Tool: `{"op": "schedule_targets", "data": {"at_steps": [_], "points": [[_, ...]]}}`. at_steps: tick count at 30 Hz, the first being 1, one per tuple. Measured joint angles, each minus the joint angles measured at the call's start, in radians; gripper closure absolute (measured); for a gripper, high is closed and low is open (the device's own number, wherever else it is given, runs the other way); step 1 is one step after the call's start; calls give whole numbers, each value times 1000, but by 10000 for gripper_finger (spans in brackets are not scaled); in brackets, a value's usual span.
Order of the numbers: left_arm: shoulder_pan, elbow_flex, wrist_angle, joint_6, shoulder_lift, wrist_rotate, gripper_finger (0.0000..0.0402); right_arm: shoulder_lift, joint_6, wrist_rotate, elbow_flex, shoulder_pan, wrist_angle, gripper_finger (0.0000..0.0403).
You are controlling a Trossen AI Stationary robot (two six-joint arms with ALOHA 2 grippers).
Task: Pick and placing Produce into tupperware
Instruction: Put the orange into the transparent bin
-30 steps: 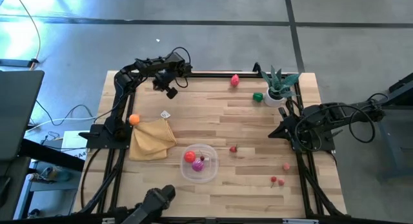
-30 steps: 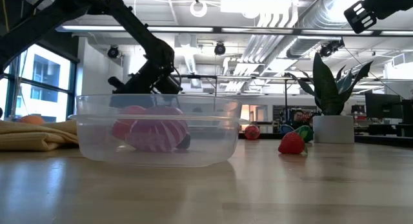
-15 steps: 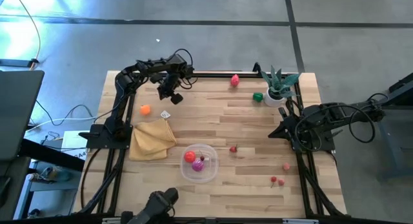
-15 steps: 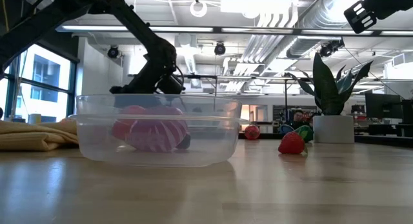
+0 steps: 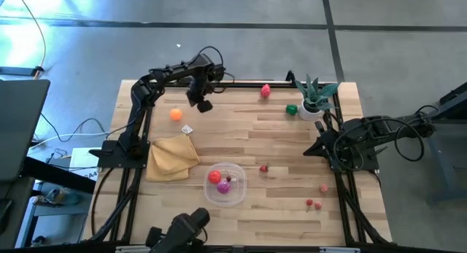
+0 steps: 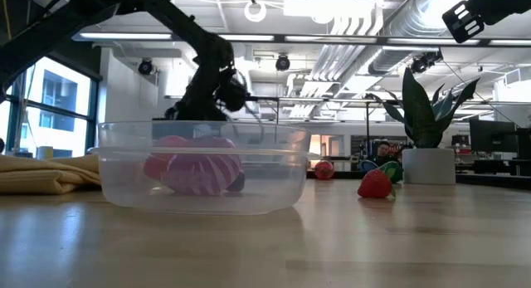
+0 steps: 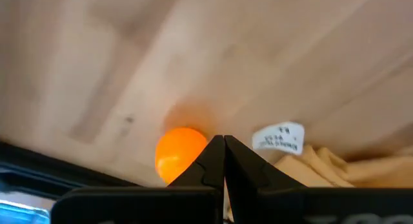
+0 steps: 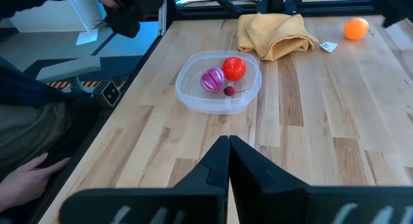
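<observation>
An orange ball of produce lies on the wood near the table's far left, just beyond a white tag. My left gripper hangs shut above the table, to the right of the ball and apart from it; in its wrist view the ball shows behind the shut fingertips. The clear tupperware stands near the front edge, holding a red piece, a purple piece and a small cherry. My right gripper waits shut at the table's right side.
A yellow cloth lies left of the tupperware. Loose produce: a strawberry, a pink piece, cherries, a red piece and a green piece. A potted plant stands at the far right. A person's hand shows beyond the near edge.
The orange ball has rolled along the table from beside the cloth toward the far edge and to the right. My left gripper, staying shut, has gone toward the table's right along the far edge, risen a little and rolled about its own axis.
</observation>
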Motion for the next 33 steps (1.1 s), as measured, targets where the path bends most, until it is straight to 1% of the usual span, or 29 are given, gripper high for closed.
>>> {"op": "schedule_targets", "data": {"at_steps": [3,5,10,15,19,22,25,27,28,31,33], "points": [[-19,77,0,-8,0,-57,401,0,0,0,0,0,0,402],[-27,125,0,-12,0,-75,401,0,0,0,0,0,0,402],[-28,224,0,-3,0,-65,401,0,0,0,0,0,0,402],[-14,287,0,81,-8,-59,401,0,0,0,0,0,0,402],[1,302,1,180,-21,-58,401,0,0,0,0,0,0,402],[15,302,0,228,-49,-119,401,0,0,0,0,0,0,402],[36,302,0,212,-84,-211,401,0,0,0,0,0,0,402],[57,302,0,192,-114,-236,401,0,0,0,0,0,0,402],[67,302,0,181,-125,-223,401,0,0,0,0,0,0,402],[92,302,0,170,-147,-138,401,0,0,0,0,0,0,402],[94,302,0,154,-158,-108,401,0,0,0,0,0,0,402]]}}
